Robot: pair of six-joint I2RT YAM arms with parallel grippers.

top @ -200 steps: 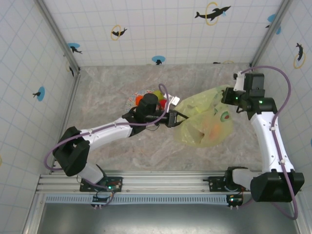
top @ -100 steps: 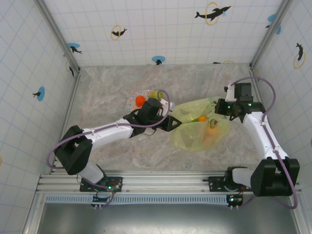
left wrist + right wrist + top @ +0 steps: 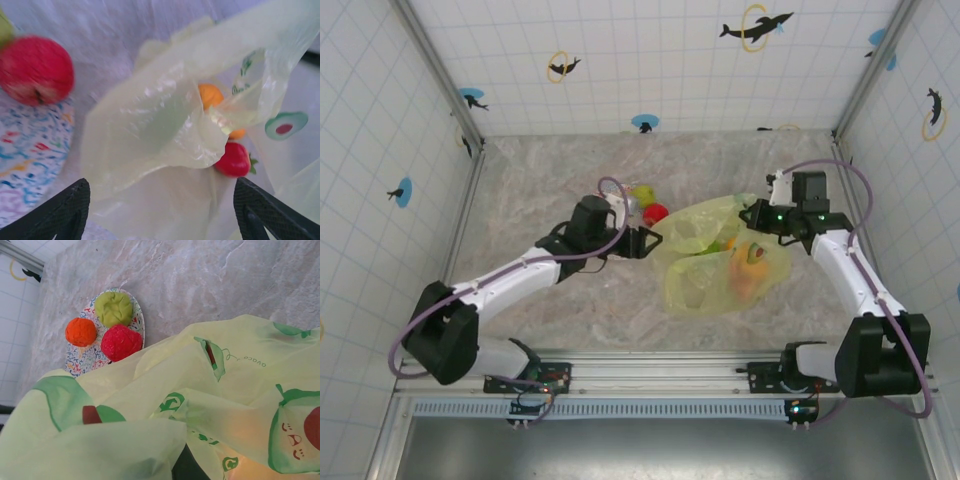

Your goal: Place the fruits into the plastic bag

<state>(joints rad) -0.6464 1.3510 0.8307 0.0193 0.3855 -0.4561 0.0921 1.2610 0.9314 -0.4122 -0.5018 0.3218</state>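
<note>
Just beside the plate (image 3: 85, 361), the thin, slippery plastic bag (image 3: 710, 270) is sagging around light fruits (image 3: 232, 160) — probably best pinched at its rim, as the right gripper (image 3: 752, 216), fingers closed, is doing on the side away from the plate, while the left gripper (image 3: 652, 242) is hovering next to the plate, fingers wide apart and empty.

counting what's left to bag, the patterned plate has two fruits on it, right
Not two, three. The right wrist view shows an orange fruit, a green fruit and a red fruit on the patterned plate.
</note>
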